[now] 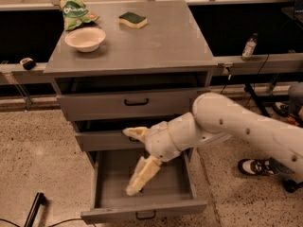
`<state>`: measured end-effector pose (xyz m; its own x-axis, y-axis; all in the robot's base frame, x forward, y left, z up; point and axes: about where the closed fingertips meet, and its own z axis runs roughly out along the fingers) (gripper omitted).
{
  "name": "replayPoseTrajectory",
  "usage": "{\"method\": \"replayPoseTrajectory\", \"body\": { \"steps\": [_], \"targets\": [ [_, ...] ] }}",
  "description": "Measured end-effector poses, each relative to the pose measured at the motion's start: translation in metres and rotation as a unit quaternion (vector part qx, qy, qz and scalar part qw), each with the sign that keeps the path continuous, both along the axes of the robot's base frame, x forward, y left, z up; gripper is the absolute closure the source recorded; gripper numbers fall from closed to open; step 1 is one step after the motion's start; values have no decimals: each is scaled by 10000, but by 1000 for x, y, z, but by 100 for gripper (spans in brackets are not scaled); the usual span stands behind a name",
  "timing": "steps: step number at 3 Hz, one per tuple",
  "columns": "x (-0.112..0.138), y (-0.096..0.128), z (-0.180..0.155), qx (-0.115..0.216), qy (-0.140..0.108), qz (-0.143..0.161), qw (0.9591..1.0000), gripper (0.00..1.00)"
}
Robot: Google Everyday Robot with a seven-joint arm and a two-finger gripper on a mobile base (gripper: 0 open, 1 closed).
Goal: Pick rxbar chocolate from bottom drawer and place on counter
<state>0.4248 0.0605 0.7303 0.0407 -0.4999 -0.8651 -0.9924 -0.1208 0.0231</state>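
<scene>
The bottom drawer (111,213) of the grey cabinet is pulled out. My gripper (129,161) reaches into it from the right on the white arm. Its cream fingers are spread apart: one finger (143,175) points down into the drawer and the other lies level in front of the middle drawer. The rxbar chocolate does not show; the lower finger covers the spot on the drawer floor where it lay. The counter (161,46) is the cabinet's flat grey top.
On the counter stand a white bowl (85,38), a green bag (75,11) and a green-and-yellow sponge (132,19). The two upper drawers are slightly ajar. A bottle (249,45) stands on the right rail. A person's shoe (251,167) is on the floor at right.
</scene>
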Motion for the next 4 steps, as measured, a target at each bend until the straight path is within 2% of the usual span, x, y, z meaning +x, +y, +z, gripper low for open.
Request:
{"method": "replayPoseTrajectory", "body": {
  "steps": [1, 2, 3, 4],
  "targets": [
    [31, 26, -2, 1122, -442, -57, 9927, 0],
    [30, 30, -27, 1392, -485, 84, 9890, 0],
    [45, 25, -71, 1509, -379, -329, 9873, 0],
    [60, -2, -152, 1656, -382, -989, 9805, 0]
  ]
}}
